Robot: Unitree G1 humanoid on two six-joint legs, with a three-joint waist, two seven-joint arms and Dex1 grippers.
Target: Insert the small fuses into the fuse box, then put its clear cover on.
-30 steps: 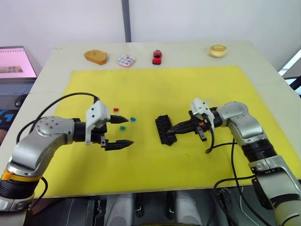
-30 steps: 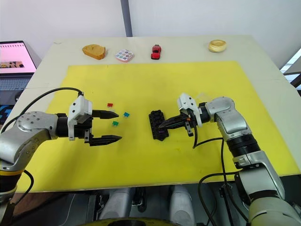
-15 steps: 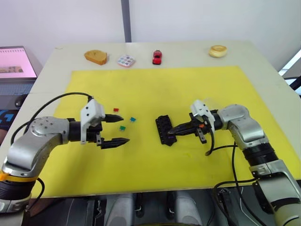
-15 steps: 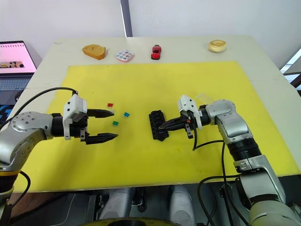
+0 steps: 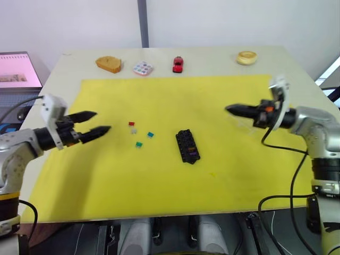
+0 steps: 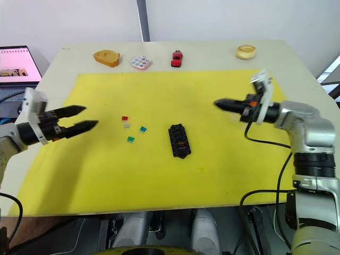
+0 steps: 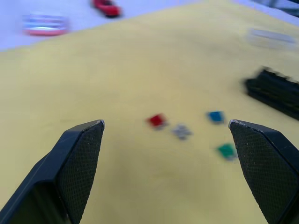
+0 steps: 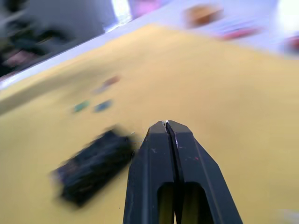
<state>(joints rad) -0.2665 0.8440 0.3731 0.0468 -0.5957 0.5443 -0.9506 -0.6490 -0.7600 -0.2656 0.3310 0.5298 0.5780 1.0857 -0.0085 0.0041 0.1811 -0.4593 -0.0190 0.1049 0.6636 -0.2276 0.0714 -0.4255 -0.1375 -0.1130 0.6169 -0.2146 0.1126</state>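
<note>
On the yellow-matted desk (image 5: 223, 180), the left claw (image 5: 94, 123) gapes wide toward loose coloured fuses (image 5: 139, 135); the right claw (image 5: 231, 109), pinched empty, hovers clear of the small black slotted fuse box (image 5: 187, 146).

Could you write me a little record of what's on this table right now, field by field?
surface: yellow mat on a pale table
fuse box: black, mid-mat, with orange and purple fuses in its slots
loose fuses: red, grey, teal, green, left of the box
left gripper: open, holding nothing
right gripper: shut, holding nothing
far edge: red toy car, dotted tray
</note>
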